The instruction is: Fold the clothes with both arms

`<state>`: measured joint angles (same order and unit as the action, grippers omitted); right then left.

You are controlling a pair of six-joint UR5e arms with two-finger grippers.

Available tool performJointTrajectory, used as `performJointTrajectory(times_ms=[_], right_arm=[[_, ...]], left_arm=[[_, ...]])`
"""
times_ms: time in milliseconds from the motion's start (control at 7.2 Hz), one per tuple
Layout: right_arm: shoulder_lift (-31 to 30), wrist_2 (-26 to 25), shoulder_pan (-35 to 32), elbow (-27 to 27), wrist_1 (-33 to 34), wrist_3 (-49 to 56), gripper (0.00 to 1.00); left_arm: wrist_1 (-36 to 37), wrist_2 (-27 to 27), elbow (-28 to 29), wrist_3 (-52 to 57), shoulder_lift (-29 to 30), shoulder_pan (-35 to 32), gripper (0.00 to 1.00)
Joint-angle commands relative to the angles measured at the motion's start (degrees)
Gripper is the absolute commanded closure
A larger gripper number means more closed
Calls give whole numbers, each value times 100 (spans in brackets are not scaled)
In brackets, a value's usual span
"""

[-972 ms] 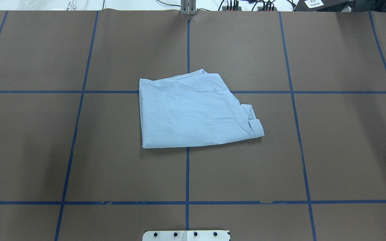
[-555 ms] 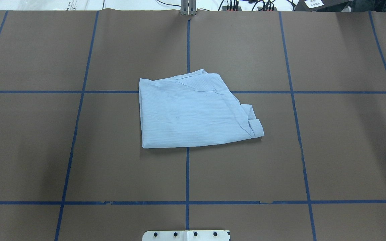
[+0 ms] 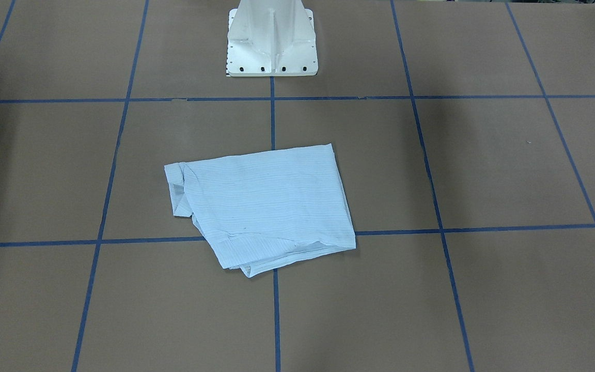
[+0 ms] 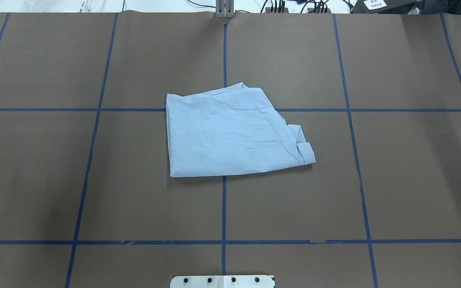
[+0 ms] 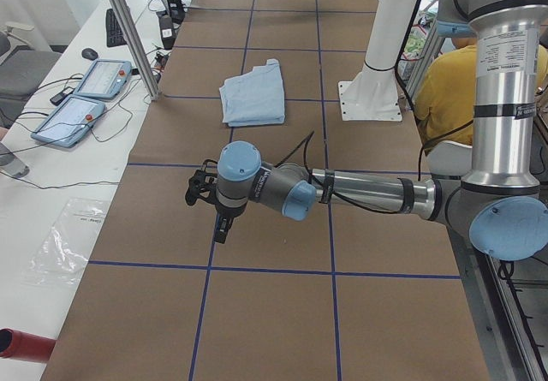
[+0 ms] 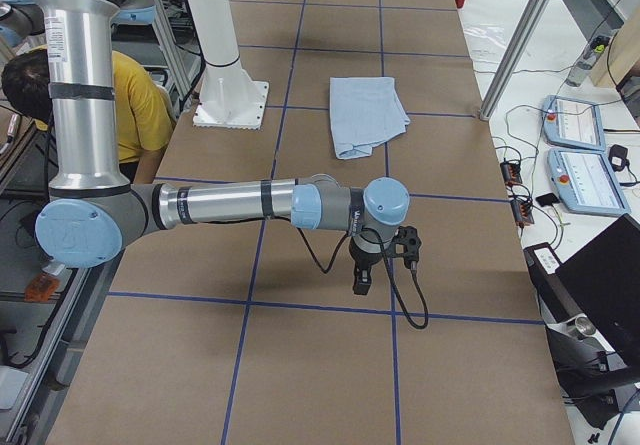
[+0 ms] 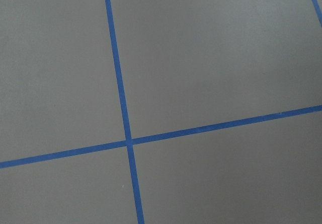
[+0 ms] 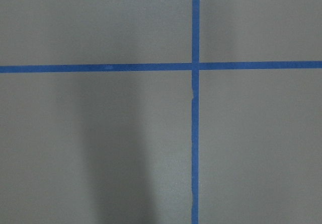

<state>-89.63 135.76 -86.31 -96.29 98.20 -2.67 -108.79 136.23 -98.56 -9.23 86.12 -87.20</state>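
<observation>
Lying folded, shirt [image 4: 230,134] runs left-right, tapering rightward; cannot tell whether jaws are apart.

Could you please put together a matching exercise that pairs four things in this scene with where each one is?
Things:
1. shirt
2. white pedestal base
3. left end effector
4. two tablet-like consoles

Places:
a. on the white bench beside the table
b. folded, at the table's middle, over a crossing of blue tape lines
c. above bare brown table, apart from the shirt
d. on the table, at its edge on the robot's side

Pairs: 1-b; 2-d; 3-c; 4-a.
</observation>
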Motion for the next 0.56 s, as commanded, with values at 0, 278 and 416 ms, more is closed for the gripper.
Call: performJointTrajectory(times_ms=[0,278,416], right_arm=[[-10,12,0,-57,6,-23,0],[-2,3,0,-31,-2,-32,0],[-10,-23,0,-22,-2,-32,0]], left_arm=[[-36,61,152,44,-34,-78,0],[-37,8,171,53,54,-78,0],[-37,9,206,36,80,-70,0]])
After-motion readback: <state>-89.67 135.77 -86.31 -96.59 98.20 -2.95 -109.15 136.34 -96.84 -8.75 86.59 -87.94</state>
